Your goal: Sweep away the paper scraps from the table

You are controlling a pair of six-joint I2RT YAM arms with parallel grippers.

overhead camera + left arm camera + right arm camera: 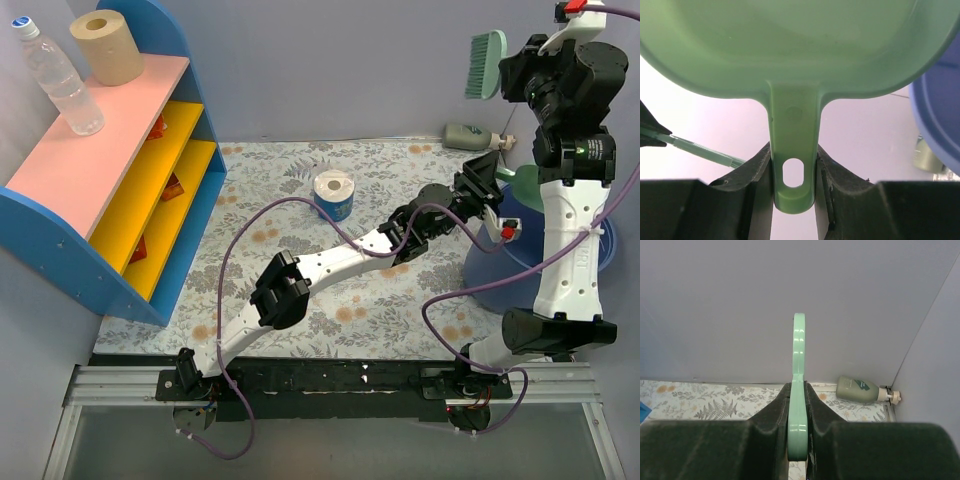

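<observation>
We see the table filling the middle of the top view, its leaf-printed cloth running from the black front rail at the bottom up to the back wall. The left arm reaches from the lower left across the cloth toward the right of the frame. In the left wrist view, the left gripper is clamped on the handle of a pale green dustpan, with a black finger pressed against each side of the handle. The pan fills the top of that view, and the rim of a blue bin shows at its right edge. Whether any paper scraps lie in the pan we cannot tell.

In the top view the bin stands at the right side of the table, next to the right arm, which rises upright toward the upper right corner. There a green brush is held high against the wall. In the right wrist view, the right gripper is closed tight on the brush's thin handle, seen edge-on.

A blue-wrapped tissue roll stands upright near the middle of the cloth. A grey-green bottle lies on its side by the back wall. At the upper left, a pink-topped shelf carries a clear water bottle and a tan paper roll.
</observation>
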